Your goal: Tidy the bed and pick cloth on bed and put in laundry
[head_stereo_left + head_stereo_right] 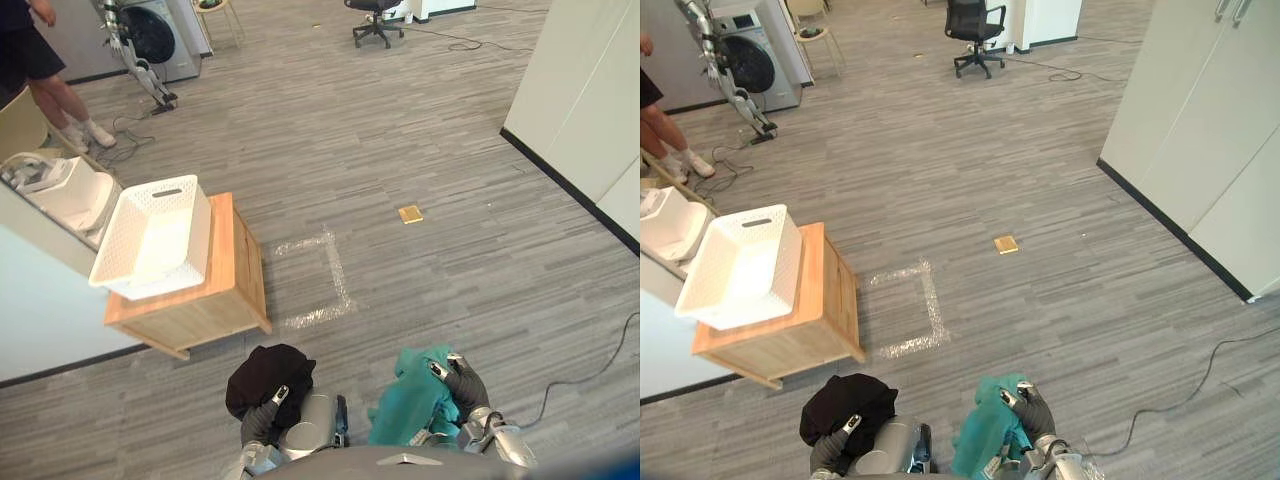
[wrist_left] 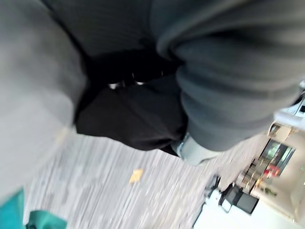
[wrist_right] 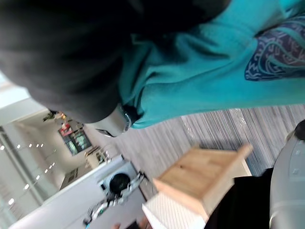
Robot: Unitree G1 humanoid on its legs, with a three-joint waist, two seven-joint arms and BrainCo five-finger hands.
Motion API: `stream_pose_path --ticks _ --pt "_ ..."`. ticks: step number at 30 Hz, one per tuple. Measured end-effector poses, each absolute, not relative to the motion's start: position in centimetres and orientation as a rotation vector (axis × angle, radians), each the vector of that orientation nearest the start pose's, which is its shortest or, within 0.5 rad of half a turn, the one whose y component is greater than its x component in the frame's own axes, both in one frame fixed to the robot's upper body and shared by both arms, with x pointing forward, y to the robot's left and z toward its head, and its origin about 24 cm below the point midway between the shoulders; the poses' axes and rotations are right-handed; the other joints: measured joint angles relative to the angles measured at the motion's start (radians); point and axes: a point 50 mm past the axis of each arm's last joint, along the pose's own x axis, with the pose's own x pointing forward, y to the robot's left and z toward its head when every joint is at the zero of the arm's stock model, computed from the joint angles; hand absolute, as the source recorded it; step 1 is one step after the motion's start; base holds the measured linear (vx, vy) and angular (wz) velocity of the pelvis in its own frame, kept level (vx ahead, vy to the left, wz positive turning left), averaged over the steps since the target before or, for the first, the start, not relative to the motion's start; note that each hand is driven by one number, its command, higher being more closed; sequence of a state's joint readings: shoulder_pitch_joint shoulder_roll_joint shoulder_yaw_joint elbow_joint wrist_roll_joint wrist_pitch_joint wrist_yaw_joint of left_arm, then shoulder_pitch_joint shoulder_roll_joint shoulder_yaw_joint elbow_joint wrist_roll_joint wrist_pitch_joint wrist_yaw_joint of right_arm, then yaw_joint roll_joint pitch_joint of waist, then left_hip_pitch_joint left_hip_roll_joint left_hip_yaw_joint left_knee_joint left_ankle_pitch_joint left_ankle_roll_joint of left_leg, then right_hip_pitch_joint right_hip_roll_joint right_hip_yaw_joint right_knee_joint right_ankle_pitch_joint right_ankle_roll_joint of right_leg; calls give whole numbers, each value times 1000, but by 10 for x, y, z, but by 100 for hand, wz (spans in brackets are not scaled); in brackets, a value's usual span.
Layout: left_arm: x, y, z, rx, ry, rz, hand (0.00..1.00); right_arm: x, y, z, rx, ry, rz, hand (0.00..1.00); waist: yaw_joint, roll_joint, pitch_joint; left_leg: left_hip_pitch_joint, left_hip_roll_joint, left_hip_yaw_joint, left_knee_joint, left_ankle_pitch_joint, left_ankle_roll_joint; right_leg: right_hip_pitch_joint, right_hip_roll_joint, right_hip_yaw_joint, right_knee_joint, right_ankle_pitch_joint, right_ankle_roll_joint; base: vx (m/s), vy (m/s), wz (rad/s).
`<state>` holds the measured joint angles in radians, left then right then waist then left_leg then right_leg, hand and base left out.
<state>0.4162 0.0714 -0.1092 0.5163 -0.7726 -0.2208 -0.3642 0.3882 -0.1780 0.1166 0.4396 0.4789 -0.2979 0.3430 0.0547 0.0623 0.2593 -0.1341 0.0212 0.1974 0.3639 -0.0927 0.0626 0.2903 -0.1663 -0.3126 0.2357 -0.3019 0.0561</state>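
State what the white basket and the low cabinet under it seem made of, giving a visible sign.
White rectangular lattice basket: probably matte moulded plastic, from its perforated walls and cut-out handle. Low light-brown cabinet: looks like wood or veneer, showing grain.

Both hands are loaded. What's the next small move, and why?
Probably a step forward and to the left, toward the white perforated plastic basket on the low wooden cabinet. The left hand is curled on the black cloth and the right hand on the teal cloth. Both are low by the body, and the basket sits ahead-left, well apart from them.
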Motion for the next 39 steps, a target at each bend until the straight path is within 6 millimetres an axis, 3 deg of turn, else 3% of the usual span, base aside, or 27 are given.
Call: stream_pose_path --ticks 2,3,4,5,6,8,9,10,11,12,13,15,16,18,20,22,24,26,27,28,30,32,34,36,39 --pt "98 169 -106 -774 507 20 100 114 -177 -87 344 455 143 100 -7 -42 -10 9 -24 35 6 -12 -9 37 -16 10 -71 43 0 454 66 -2" --pt "105 169 -103 -791 485 -16 100 119 -174 -84 346 434 156 100 -12 -50 9 -50 5 89 134 -25 -19 72 -19 15 -114 85 14 377 107 9" --pt "111 168 -99 -818 457 -62 100 123 -174 -83 342 425 172 100 -5 -62 22 -80 20 157 160 -51 -38 106 -31 25 -126 86 32 354 117 11" --pt "111 162 -100 -831 477 -93 100 122 -176 -83 334 427 171 100 -8 -52 14 -60 27 172 61 -16 -31 119 -21 19 -125 83 38 256 137 2" --pt "112 152 -100 -836 487 -139 100 117 -182 -86 320 456 150 100 -10 -50 2 -32 19 214 43 -30 67 138 -28 27 -118 72 50 311 128 -3" --pt "110 149 -101 -820 507 -147 100 118 -182 -85 310 455 152 100 -5 -64 -25 -9 -6 230 34 -87 66 107 -69 28 -17 80 66 328 136 -4" --pt "108 150 -103 -809 522 -123 100 120 -181 -85 309 450 148 100 -6 -59 -32 14 -19 228 30 -108 70 68 -98 30 103 91 100 299 145 9" --pt "107 150 -103 -763 529 -101 100 121 -180 -84 310 443 131 100 -6 -72 -30 56 -48 225 18 -135 75 -13 -157 43 331 119 161 296 146 12" --pt "107 151 -102 -745 529 -93 100 121 -178 -84 314 442 131 100 -6 -81 -28 75 -62 222 11 -144 75 -54 -184 56 424 149 181 277 140 20" --pt "107 158 -102 -712 533 -60 100 122 -173 -84 325 440 130 100 -5 -95 -26 119 -95 200 -11 -160 76 -130 -231 83 614 214 194 211 87 29" --pt "106 161 -103 -683 545 -37 100 121 -171 -85 324 442 133 100 -11 -106 -24 147 -109 182 -27 -170 84 -175 -249 85 730 210 192 274 80 50" --pt "102 163 -105 -630 579 19 100 115 -170 -82 315 442 134 100 -20 -100 -15 242 -115 120 -90 -174 83 -283 -245 37 885 157 99 302 47 68" --pt "101 164 -105 -624 584 37 100 112 -169 -80 316 437 137 100 -24 -98 -14 270 -113 93 -113 -173 82 -316 -232 21 883 134 68 273 15 82" --pt "100 168 -104 -609 578 74 100 108 -166 -78 321 433 146 100 -44 -115 -10 334 -108 28 -156 -174 78 -408 -197 8 804 80 63 317 -55 101" --pt "99 170 -105 -605 593 99 100 106 -168 -79 322 435 133 100 -49 -112 -12 381 -97 -40 -174 -177 66 -482 -146 9 610 68 55 357 -102 93" --pt "99 171 -106 -602 604 102 100 104 -167 -79 332 433 128 100 -62 -112 -13 406 -83 -111 -187 -186 51 -499 -87 34 283 125 56 453 -177 113" --pt "99 172 -106 -594 603 104 100 105 -167 -78 346 420 128 100 -59 -113 -14 427 -79 -169 -185 -201 18 -490 -57 88 -32 247 70 467 -248 123" --pt "91 176 -107 -573 615 118 100 106 -165 -78 354 414 142 100 -57 -124 -22 468 -77 -217 -183 -237 -39 -481 -44 136 -127 294 57 573 -366 98" --pt "85 178 -108 -566 630 129 100 105 -166 -78 355 415 141 100 -62 -122 -27 490 -54 -248 -167 -273 -63 -467 -34 154 -91 394 37 635 -446 95" --pt "82 175 -110 -575 641 128 100 108 -166 -76 351 400 141 100 -58 -84 -37 501 -11 -264 -155 -295 -94 -481 -5 146 -16 417 -5 539 -374 82" --pt "83 168 -110 -597 629 134 100 124 -167 -70 318 350 183 100 -43 -23 -47 495 54 -261 -117 -288 -114 -504 24 96 100 315 -46 531 -368 49" --pt "82 169 -111 -606 623 159 100 138 -162 -63 301 292 222 100 -42 -24 -48 447 68 -261 16 -245 -116 -493 16 63 181 229 -58 431 -338 52" --pt "82 167 -111 -617 618 180 100 147 -159 -56 254 254 275 100 -40 -19 -31 311 131 -225 353 -127 -138 -373 36 -2 122 186 -64 371 -328 74" --pt "83 166 -111 -621 612 186 100 150 -159 -49 210 222 311 100 -34 0 -27 190 207 -123 574 -150 -128 -267 53 -61 43 177 -78 308 -232 72" --pt "86 167 -106 -635 586 205 100 155 -159 -38 193 170 344 100 -35 5 -25 80 244 31 571 -195 -86 -152 49 -138 -39 162 -78 245 -116 60"
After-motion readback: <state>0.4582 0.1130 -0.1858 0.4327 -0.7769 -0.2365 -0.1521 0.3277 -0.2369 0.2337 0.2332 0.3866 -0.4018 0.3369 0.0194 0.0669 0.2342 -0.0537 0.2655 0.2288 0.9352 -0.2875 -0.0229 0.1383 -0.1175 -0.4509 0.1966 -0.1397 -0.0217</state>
